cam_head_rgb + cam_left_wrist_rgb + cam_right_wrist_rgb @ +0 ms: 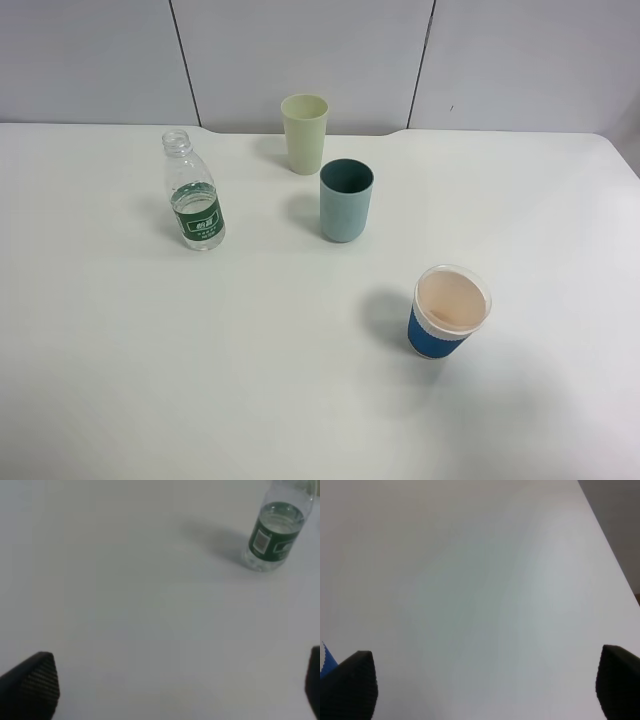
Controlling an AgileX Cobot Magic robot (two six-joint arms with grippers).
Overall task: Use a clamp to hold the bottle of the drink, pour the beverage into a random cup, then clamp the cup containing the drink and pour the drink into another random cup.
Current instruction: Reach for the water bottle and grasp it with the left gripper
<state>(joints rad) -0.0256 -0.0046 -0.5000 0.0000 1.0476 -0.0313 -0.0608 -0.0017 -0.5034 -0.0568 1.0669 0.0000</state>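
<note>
With your left gripper (pixel 172 685) wide open well short of the uncapped bottle (pixel 272 535) standing on the left of the table (pixel 300 400), and your right gripper (pixel 485 682) open and empty, an off-centre approach could let one finger topple the bottle and spill it.

1. The bottle (pixel 195 195), far left on the desk, wears a green label (pixel 200 222) with white characters too small to read.
2. A barcode patch (pixel 261 541) (white, blurred) on that label shows no legible digits.

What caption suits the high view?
Bottle, yellow cup, teal cup and blue cup stand apart on a white table.
</note>
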